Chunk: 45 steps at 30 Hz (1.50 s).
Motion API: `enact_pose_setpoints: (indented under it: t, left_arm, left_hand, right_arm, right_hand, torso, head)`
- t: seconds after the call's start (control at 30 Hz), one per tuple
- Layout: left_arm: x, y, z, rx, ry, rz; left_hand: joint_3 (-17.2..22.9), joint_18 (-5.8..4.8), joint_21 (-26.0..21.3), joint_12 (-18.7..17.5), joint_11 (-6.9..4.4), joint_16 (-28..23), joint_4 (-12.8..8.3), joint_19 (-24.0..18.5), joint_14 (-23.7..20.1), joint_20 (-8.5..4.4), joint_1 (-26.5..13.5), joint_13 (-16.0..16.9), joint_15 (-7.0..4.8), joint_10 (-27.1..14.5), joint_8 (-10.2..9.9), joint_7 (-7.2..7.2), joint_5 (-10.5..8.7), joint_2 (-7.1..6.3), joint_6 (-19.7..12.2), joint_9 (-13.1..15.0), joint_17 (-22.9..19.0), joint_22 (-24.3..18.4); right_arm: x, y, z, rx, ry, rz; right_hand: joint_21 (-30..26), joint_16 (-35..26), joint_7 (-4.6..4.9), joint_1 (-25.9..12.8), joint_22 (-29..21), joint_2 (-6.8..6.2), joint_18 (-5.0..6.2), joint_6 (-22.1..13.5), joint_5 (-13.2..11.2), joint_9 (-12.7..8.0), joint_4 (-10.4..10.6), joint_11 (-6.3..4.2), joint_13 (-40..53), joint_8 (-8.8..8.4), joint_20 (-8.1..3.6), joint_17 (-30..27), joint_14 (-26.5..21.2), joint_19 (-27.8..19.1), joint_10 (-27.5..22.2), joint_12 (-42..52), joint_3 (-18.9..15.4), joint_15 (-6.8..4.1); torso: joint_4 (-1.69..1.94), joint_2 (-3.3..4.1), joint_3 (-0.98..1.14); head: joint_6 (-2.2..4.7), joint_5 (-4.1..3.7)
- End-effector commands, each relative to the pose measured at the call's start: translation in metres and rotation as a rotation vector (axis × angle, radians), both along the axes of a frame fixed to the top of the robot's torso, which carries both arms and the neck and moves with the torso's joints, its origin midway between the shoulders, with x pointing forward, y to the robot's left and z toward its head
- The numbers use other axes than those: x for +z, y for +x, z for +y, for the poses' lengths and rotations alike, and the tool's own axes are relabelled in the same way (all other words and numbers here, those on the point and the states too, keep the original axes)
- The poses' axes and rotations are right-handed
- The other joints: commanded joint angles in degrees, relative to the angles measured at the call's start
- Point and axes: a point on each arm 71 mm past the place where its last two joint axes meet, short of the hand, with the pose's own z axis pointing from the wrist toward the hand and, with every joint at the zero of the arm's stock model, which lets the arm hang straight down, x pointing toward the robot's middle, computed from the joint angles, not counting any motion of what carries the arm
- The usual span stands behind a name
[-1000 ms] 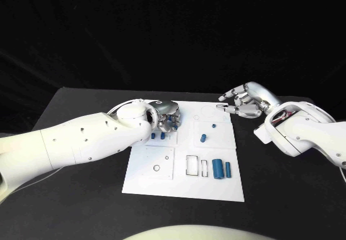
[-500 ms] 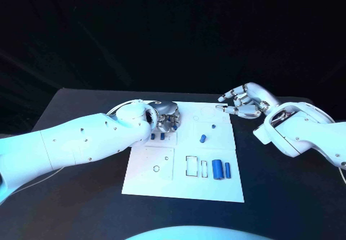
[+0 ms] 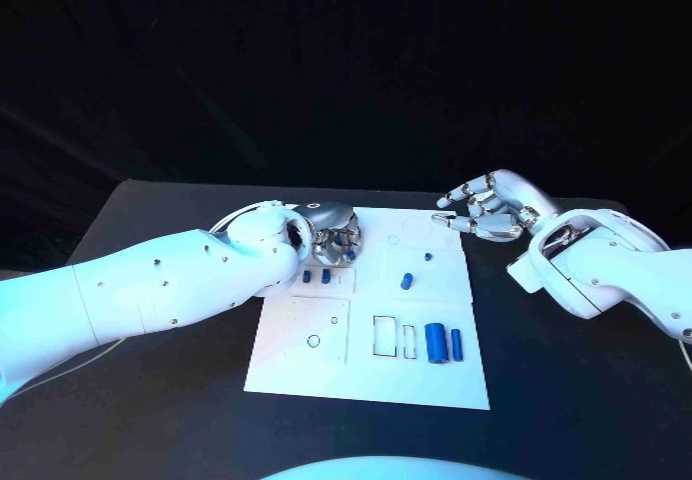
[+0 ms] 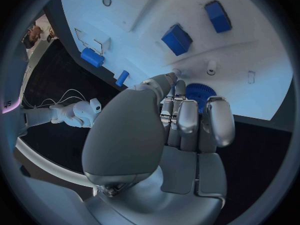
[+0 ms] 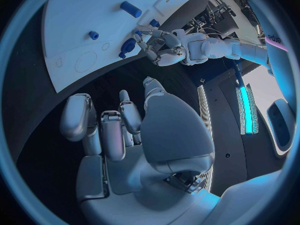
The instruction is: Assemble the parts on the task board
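Head view: my left hand (image 3: 329,232) hovers over the upper left of the white board (image 3: 372,370) on the desk (image 3: 159,400); my right hand (image 3: 488,207), fingers curled around nothing, hangs off its upper right corner. Blue parts (image 3: 436,342) lie lower right.

Left wrist view: my fingers (image 4: 187,120) touch a blue gear (image 4: 199,91); whether they grip it, I cannot tell.

Right wrist view: my fingers (image 5: 78,117) hold nothing.

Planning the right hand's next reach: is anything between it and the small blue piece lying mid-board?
Yes. The right hand hovers over the board's far right edge, and a smaller blue piece stands roughly between it and the lying blue piece.
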Motion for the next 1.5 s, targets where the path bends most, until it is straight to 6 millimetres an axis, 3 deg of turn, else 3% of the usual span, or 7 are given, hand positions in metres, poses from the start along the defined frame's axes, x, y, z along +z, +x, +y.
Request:
enact_pose_setpoints:
  t: [0.03, 0.43, 0.77, 1.5]
  left_arm:
    - [0.005, -0.002, 0.001, 0.003, -0.036, -0.005]
    - [0.019, -0.003, 0.029, 0.061, -0.033, 0.003]
    - [0.016, 0.000, 0.050, 0.107, -0.008, 0.033]
    - [0.010, 0.003, 0.052, 0.108, 0.012, 0.056]
  left_hand:
    - [0.2, -1.10, 0.4, -0.3, 0.00, 0.2, -0.1, 0.6, 0.5, -0.04, -0.8, 0.0, -0.08, 0.6, -0.3, -0.03, -0.03, 0.03, 0.6, 0.0, 0.0, 4.6]
    - [0.1, -1.29, 1.1, -0.8, -0.29, 0.4, -0.2, 1.2, 0.8, -0.15, -1.9, 0.2, -0.29, 2.0, -0.3, -0.24, -0.08, -0.14, 1.8, -0.2, -0.1, 5.2]
    - [-0.4, -1.31, 1.2, -1.2, -0.42, 0.4, 0.2, 1.2, 0.9, -0.22, -3.1, 0.2, -0.39, 2.4, -0.3, -0.41, -0.13, -0.41, 2.2, -0.4, -0.4, 5.3]
    - [-0.6, -1.30, 1.1, -1.4, -0.49, 0.3, 0.3, 1.2, 0.9, -0.26, -3.4, 0.2, -0.44, 2.6, -0.4, -0.51, -0.14, -0.57, 2.3, -0.4, -0.6, 5.2]
  right_arm:
    - [0.000, 0.000, 0.001, 0.011, -0.001, -0.006]
    - [0.000, -0.001, 0.000, 0.007, 0.000, -0.004]
    - [0.000, -0.001, -0.002, 0.003, 0.000, -0.003]
    - [0.000, -0.001, -0.001, 0.005, 0.001, -0.004]
  right_hand:
    - [-0.3, -0.3, -0.26, 0.1, 0.0, 0.46, 0.37, 0.0, 0.2, -0.1, -0.2, -0.39, 0.0, 0.24, -0.32, 6.4, 3.8, 0.0, 0.0, 0.1, 0.0, -0.50]
    - [-0.3, -0.3, -0.26, 0.2, 0.0, 0.49, 0.37, 0.0, 0.4, -0.1, -0.2, -0.39, 0.0, 0.26, -0.32, 6.4, 3.8, 0.0, 0.0, 0.0, 0.0, -0.50]
    - [-0.3, -0.3, -0.26, 0.2, 0.0, 0.49, 0.37, 0.0, 0.4, -0.1, -0.2, -0.39, 0.0, 0.26, -0.32, 6.4, 3.8, 0.0, 0.0, 0.0, 0.0, -0.50]
    - [-0.3, -0.3, -0.26, 0.2, 0.0, 0.49, 0.37, 0.0, 0.4, -0.1, -0.2, -0.39, 0.0, 0.26, -0.32, 6.4, 3.8, 0.0, 0.0, 0.0, 0.0, -0.50]
  torso:
    - [0.04, 0.05, 0.01]
    - [0.04, 0.12, 0.05]
    - [0.09, 0.15, -0.07]
    - [0.00, 0.17, 0.03]
  head:
    - [0.13, 0.07]
    - [0.21, 0.29]
    - [-0.01, 0.23]
    - [-0.25, 0.46]
